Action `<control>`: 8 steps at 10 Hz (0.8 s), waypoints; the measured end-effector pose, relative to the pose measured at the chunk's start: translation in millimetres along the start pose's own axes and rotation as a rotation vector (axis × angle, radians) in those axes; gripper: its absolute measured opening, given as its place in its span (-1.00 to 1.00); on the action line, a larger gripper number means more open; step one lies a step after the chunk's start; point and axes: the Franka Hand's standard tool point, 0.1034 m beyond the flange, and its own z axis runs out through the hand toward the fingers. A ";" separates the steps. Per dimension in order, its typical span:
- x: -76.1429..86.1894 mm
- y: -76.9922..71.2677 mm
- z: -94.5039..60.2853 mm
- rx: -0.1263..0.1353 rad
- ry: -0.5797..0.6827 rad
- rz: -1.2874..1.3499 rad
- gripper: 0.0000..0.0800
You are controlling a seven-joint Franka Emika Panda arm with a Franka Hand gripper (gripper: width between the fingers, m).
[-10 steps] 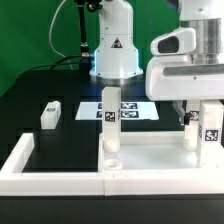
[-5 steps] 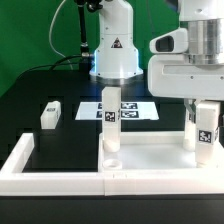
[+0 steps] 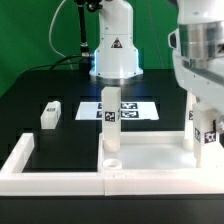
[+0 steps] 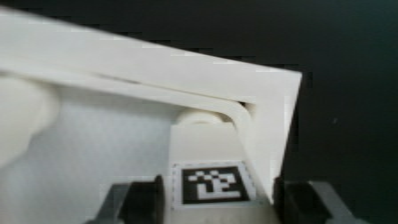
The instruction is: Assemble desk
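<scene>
Gripper (image 4: 214,208) is clamped on a tagged leg (image 4: 212,180). The wrist view shows a finger on each side of it and the tag facing the camera. The leg's far end points right at the round corner socket (image 4: 205,118) of the desk panel (image 3: 150,160), but I can't tell if it's actually seated. Past that corner's rim there's the white border wall, so that side is blocked. In the exterior view the panel lies flat on the table at the near right, its front edge tight against the low white border wall (image 3: 22,155). The wall also runs up the exterior view's left, but the panel's left side is open. One leg (image 3: 112,120) stands upright at the panel's left corner. Another upright leg (image 3: 190,128) sits just beside the held one, so it's pretty cramped there. A loose leg (image 3: 50,114) lies well apart on the left, and the marker board (image 3: 140,108) sits behind the panel.
</scene>
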 end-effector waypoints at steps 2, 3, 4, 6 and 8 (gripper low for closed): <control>-2.8 -1.0 0.6 0.012 0.004 0.192 -0.28; -2.6 -1.4 0.8 0.014 0.004 0.227 -0.28; -2.5 -1.4 0.8 0.014 0.005 0.201 -0.04; 1.4 -4.6 1.4 0.049 0.021 -0.073 0.56; -10.3 -2.7 -8.8 0.009 0.023 -0.421 0.61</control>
